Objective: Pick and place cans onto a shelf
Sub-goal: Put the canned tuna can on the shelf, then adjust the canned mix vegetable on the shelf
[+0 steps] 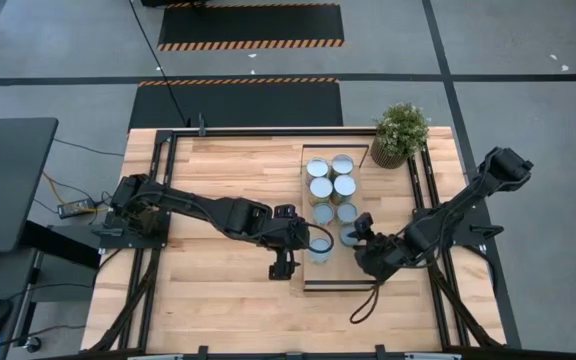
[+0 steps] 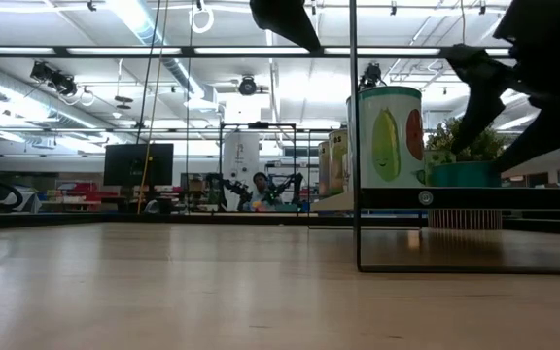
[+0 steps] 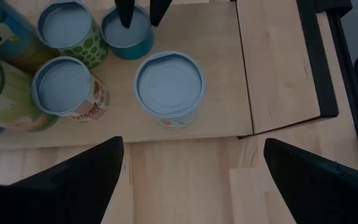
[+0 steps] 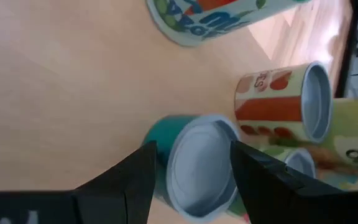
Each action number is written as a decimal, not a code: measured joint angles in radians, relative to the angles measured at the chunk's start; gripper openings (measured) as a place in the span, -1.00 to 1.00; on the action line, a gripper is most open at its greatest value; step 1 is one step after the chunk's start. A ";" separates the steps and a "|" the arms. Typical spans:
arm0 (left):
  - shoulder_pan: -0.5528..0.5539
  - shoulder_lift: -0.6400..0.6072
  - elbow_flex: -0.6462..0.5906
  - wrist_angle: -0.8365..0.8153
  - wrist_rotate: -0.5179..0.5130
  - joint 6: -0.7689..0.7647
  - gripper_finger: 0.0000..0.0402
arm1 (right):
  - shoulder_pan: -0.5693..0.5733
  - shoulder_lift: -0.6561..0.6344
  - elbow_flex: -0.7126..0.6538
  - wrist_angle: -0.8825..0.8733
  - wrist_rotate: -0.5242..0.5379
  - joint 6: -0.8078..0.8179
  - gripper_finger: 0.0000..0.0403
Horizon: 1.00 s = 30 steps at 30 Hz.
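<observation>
Several cans with pale blue tops stand in two rows on the light-wood shelf (image 1: 334, 272). My left gripper (image 1: 306, 243) is open at the shelf's left edge. Its fingers (image 3: 73, 180) stand wide apart short of the nearest can (image 3: 168, 84), which stands upright on the shelf board (image 3: 222, 93). My right gripper (image 1: 360, 228) is open, slanting down over a teal can (image 4: 197, 171) in the other row. Its fingers (image 4: 138, 180) show on either side of that can's top. It also shows from the left wrist view (image 3: 143, 15), above the teal can (image 3: 126, 34). My left gripper touches nothing. My right gripper has its fingertips at the teal can's top rim (image 4: 229, 146), coming slanting from above and from the table's right. I cannot tell whether they touch it. The can stands upright on the shelf.
A potted green plant (image 1: 400, 130) stands at the table's far right corner, beyond the shelf's far end. The other cans (image 1: 330, 177) fill the shelf's far half. Bare planked tabletop (image 1: 218, 290) lies to the left of the shelf. A can with a corn picture (image 2: 389, 136) shows in the low view.
</observation>
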 joint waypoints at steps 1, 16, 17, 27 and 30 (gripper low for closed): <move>0.000 0.000 0.000 0.000 0.000 0.000 0.96 | -0.007 0.010 0.000 0.015 0.010 -0.013 0.04; -0.011 0.000 0.000 -0.010 0.040 -0.008 0.96 | 0.002 -0.102 0.000 0.074 0.019 -0.035 0.04; -0.013 0.000 0.000 -0.014 0.048 -0.014 0.96 | 0.011 -0.120 0.000 0.073 0.019 -0.034 0.04; -0.110 0.001 -0.085 0.002 0.019 -0.132 0.96 | 0.074 -0.280 0.000 0.042 0.050 0.043 0.04; -0.139 0.003 -0.168 0.100 -0.098 -0.132 0.96 | 0.089 -0.316 0.000 0.045 0.050 0.069 0.04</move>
